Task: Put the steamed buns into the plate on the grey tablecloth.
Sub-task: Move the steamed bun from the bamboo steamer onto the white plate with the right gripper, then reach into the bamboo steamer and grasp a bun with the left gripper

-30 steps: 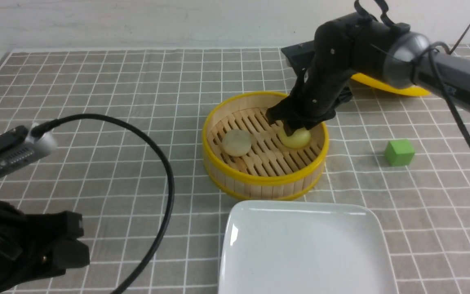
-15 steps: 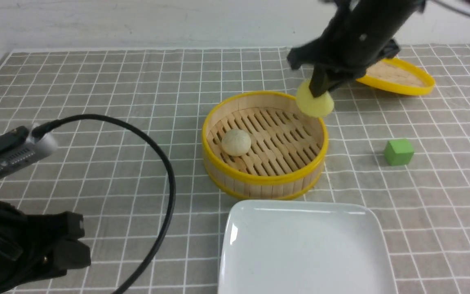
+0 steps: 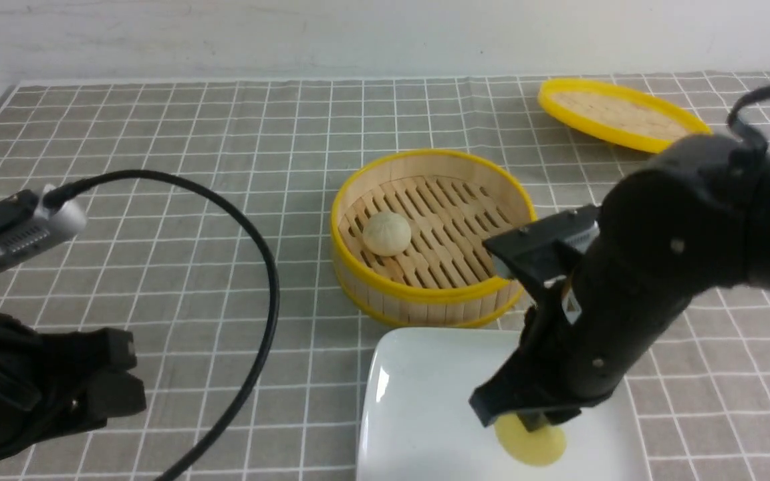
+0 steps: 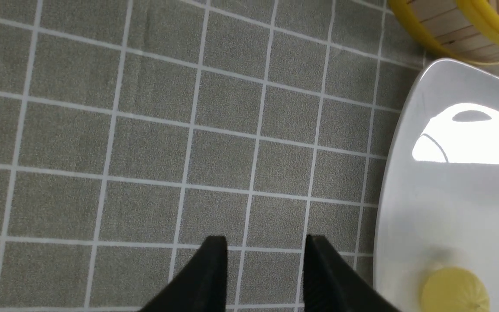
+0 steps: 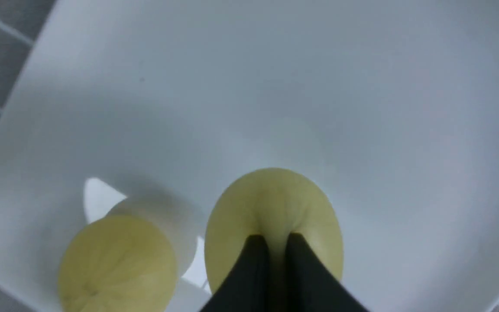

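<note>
Your right hand pinches the pale yellow pleated bun above the glossy white square plate; the off-white bun waits in the bamboo steamer.

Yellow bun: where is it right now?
Front view, right of centre: the yellow bun is pinched in the right fingers over the near half of the plate, in front of the steamer.
</note>
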